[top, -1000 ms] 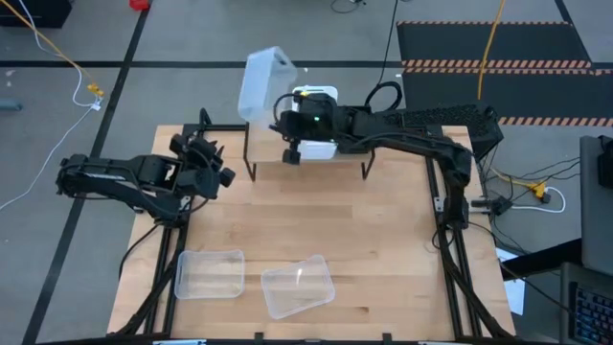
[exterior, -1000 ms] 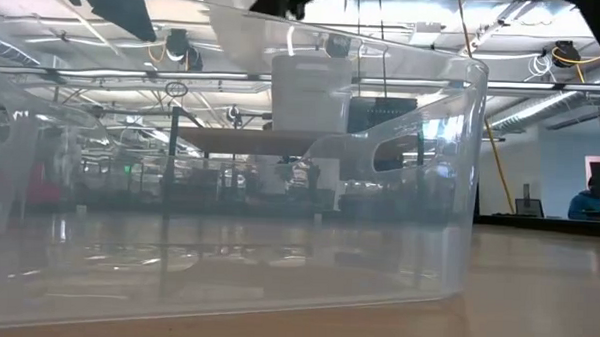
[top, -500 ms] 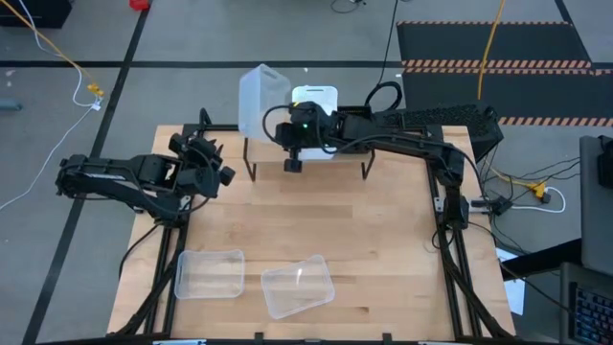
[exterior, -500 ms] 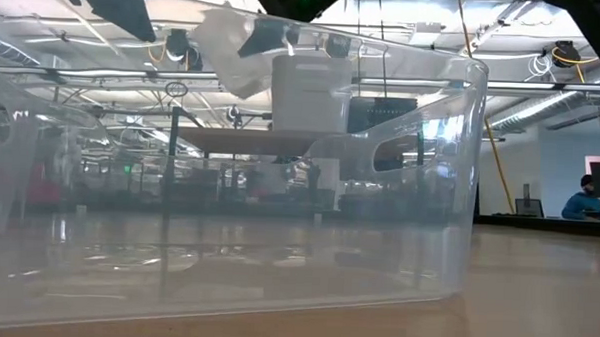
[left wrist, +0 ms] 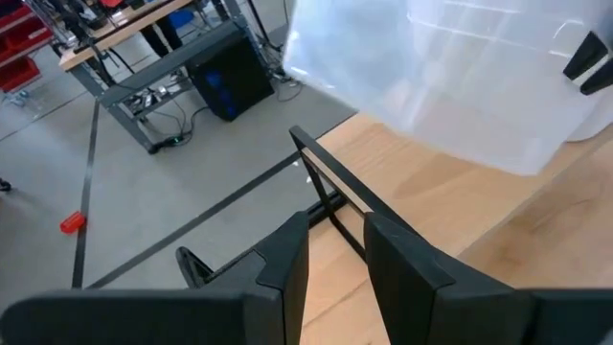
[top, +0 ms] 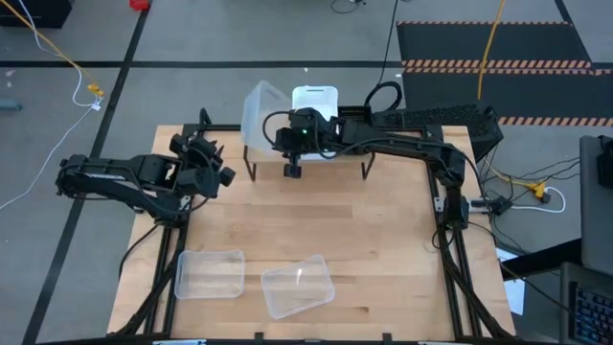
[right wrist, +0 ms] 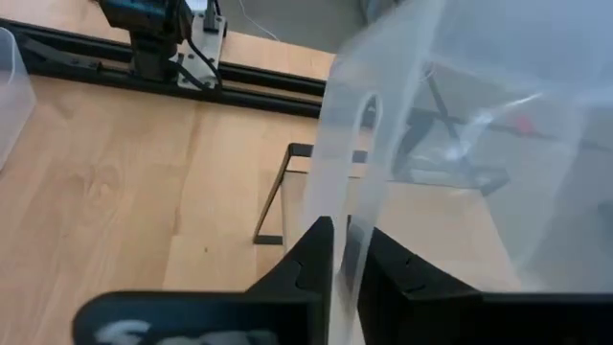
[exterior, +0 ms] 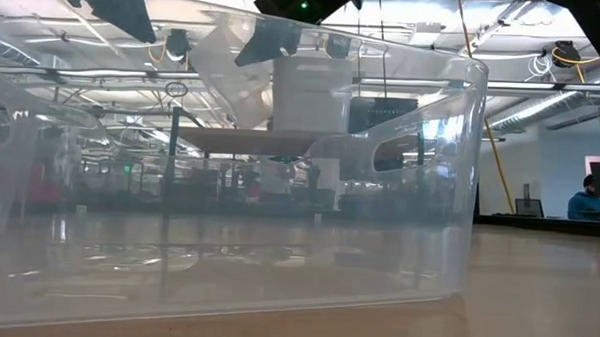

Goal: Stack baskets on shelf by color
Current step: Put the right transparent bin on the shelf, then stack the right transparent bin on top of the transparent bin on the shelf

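an industrial lab or workshop: grey concrete floor (top: 192,29) with hazard-striped mat (top: 498,65), metal workbenches (left wrist: 153,67), loose cables (top: 67,67).

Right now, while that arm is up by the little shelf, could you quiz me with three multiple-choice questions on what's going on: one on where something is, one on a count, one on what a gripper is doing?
1. Where is the white basket?
A. on the shelf
B. on the floor
C. in the left gripper

2. How many clear baskets lie on the table's near edge?
A. none
B. two
C. five

3. What is the right gripper doing?
A. hanging open and empty
B. pinching the wall of a clear basket
C. gripping a cable

Answers: 1 A, the high view shows it on the plank. 2 B, one beside another. 3 B, its wrist view shows the fingers closed on the clear wall.
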Motion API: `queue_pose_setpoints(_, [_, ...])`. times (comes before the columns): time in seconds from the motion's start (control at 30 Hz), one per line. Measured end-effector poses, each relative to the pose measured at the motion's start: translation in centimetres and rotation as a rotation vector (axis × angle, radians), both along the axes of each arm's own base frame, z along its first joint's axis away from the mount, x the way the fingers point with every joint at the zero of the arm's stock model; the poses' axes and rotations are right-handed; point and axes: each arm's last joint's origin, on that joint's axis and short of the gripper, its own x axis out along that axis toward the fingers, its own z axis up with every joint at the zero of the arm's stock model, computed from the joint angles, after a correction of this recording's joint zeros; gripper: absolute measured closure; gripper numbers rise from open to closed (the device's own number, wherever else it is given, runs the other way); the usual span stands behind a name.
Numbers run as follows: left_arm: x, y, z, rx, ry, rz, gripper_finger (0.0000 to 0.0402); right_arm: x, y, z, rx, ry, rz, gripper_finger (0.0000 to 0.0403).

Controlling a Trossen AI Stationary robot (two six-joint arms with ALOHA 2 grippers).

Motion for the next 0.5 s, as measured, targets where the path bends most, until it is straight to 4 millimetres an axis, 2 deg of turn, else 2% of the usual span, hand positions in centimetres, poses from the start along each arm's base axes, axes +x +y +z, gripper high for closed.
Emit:
queue_pose_setpoints(0.3, [0.0, 0.0, 0.0, 0.0, -0.001, 0.001, 0.0295, 0.02, -0.16, 0.04, -0.035, -0.003, -0.048, 0.0316])
queue_pose_setpoints(0.5, [0.01, 0.0, -0.01, -0.001, -0.001, 0.001, 0.0295, 0.07, 0.08, 0.04, -0.034, -0.003, -0.048, 0.0294])
